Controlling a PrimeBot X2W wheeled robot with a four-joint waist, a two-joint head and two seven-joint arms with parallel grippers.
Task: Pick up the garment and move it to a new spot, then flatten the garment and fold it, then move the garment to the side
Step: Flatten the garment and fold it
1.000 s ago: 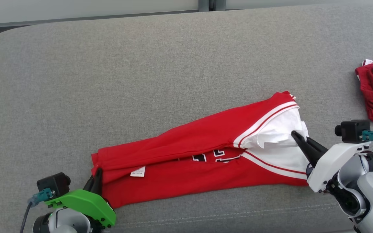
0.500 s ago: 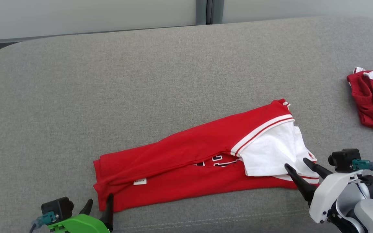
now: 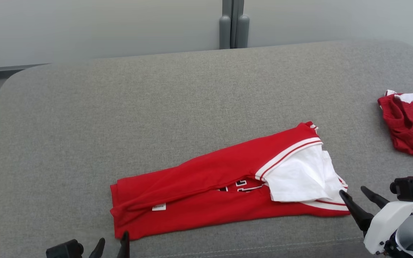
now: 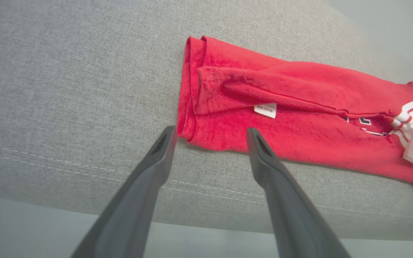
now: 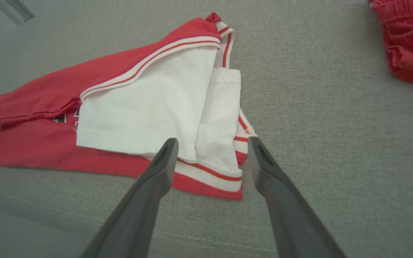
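Halfway done: garment (image 3: pixel 210 190) folded long by couch's (image 3: pixel 156 107) front edge, left gripper (image 4: pixel 210 132) and right gripper (image 5: pixel 212 141) wide open, more folding left.

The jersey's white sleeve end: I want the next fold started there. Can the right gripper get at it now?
Probably yes. The right gripper stands open just beside the white sleeve end, with nothing lying between them on the grey cushion.
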